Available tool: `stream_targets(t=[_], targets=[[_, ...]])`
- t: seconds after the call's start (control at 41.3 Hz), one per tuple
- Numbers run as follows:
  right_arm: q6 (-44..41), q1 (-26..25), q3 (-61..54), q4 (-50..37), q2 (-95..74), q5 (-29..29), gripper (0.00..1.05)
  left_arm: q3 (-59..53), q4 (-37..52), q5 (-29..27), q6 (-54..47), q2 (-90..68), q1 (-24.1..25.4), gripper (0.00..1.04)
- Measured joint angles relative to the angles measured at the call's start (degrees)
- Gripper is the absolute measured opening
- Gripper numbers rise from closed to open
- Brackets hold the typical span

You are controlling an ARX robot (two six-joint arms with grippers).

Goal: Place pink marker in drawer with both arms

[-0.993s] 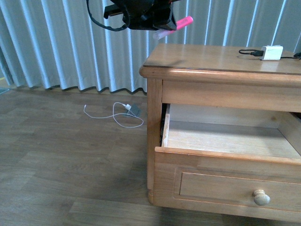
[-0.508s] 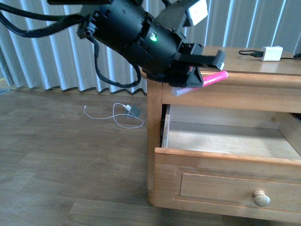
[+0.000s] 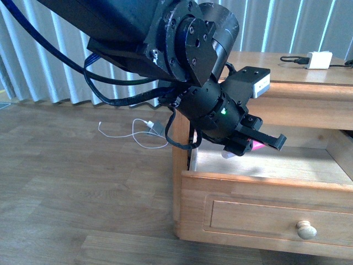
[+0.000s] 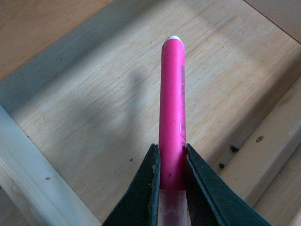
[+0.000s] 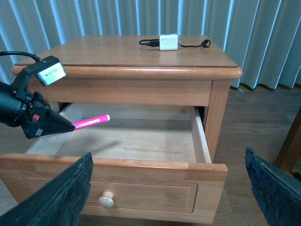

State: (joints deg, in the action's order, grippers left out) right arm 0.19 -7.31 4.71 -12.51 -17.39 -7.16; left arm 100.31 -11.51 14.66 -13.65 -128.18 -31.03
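This looks like a room in a home, probably a bedroom. A honey-brown wooden bedside cabinet (image 5: 141,52) with a wide wooden drawer with a round pale knob (image 5: 150,195) stands on grey-brown wood-plank flooring (image 3: 83,193). Behind the cabinet hang long pale blue-grey pleated curtains (image 5: 117,19). A small white charger block (image 5: 168,42) sits on the cabinet's top, and a loose white charging cable (image 3: 140,138) lies on the floor beside it.
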Motion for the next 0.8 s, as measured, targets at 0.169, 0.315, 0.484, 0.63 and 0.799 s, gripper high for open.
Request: stream_targets(t=[0.169,0.315,0.484,0.63,0.799], targets=[[0.0,0.0,0.0,0.0,0.0,0.02,0.96,1.01,0.0,-0.76,0.22,-0.72,0.09,0.31],[0.0,0.0,0.0,0.0,0.0,0.0,0.96,-0.57,2.45,-0.52,-0.02,0.26,0.57,0.5],[0.0,0.0,0.0,0.0,0.0,0.0,0.96,-6.58,6.49,2.27,1.49,5.11,2.14,0.71],[0.0,0.0,0.0,0.0,0.0,0.02,0.96,-12.87,10.05,4.22,2.43,12.76,4.39,0.89],[0.0,0.0,0.0,0.0,0.0,0.02,0.96,-21.73,12.35,6.14,2.43,27.69,9.27,0.98]])
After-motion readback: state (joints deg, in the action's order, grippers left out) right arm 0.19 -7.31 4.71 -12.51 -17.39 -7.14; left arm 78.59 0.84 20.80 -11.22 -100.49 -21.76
